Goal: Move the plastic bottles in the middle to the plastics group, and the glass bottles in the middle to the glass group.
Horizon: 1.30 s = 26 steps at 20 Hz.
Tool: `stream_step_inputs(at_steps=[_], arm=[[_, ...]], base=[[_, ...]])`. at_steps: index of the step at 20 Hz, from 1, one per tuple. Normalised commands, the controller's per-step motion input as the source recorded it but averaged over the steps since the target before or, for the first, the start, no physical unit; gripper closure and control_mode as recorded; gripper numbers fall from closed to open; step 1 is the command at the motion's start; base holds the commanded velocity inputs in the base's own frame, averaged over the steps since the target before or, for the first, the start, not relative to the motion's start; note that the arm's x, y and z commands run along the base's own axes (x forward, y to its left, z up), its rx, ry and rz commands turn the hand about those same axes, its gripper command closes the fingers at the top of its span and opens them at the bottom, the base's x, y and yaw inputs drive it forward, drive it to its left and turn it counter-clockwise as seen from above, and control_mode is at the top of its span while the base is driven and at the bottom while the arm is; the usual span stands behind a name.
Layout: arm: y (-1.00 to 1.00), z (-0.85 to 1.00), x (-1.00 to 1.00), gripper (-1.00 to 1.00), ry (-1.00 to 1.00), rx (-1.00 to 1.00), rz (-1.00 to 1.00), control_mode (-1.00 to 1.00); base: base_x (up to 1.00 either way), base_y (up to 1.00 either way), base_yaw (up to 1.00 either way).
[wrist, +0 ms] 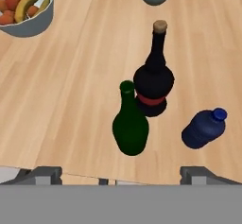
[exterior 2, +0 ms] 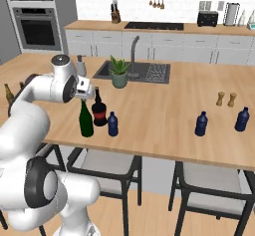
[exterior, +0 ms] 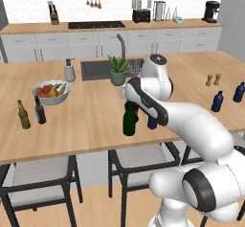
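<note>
Above the counter's middle: gripper [wrist: 116,173], jaws spread wide, holding nothing.
Beneath it: green wine bottle [wrist: 130,124], black bottle [wrist: 153,83] just behind, blue plastic bottle [wrist: 204,128] near.
Risk: close spacing; a finger could topple a neighbouring bottle.

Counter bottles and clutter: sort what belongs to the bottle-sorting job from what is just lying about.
Job:
- tall dark-green wine bottle
- squat black bottle with red band
- small dark-blue plastic bottle, middle
- two dark-blue plastic bottles, right end
- two slim beer bottles, left end

Lying about:
- fruit bowl
- potted plant
- grey soap dispenser
- brown shakers
</note>
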Motion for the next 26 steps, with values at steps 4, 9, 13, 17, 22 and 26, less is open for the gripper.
stream_step_inputs(at_steps=[4,9,13,17,22,26], arm=[[0.00,-0.22,0.18,-1.00,0.00,0.00,0.02,-1.00],[0.00,-0.18,0.23,-1.00,0.00,0.00,0.00,-1.00],[0.00,-0.19,0.21,-1.00,0.00,0.00,0.00,-1.00],[0.00,-0.21,0.27,-1.00,0.00,0.00,0.00,-1.00],[0.06,-0.19,0.29,-1.00,0.00,0.00,0.00,-1.00],[0.03,-0.19,0.21,-1.00,0.00,0.00,0.00,-1.00]], base=[[0.00,0.00,0.00],[0.00,0.00,0.00],[0.00,0.00,0.00],[0.00,0.00,0.00],[0.00,0.00,0.00],[0.00,0.00,0.00]])
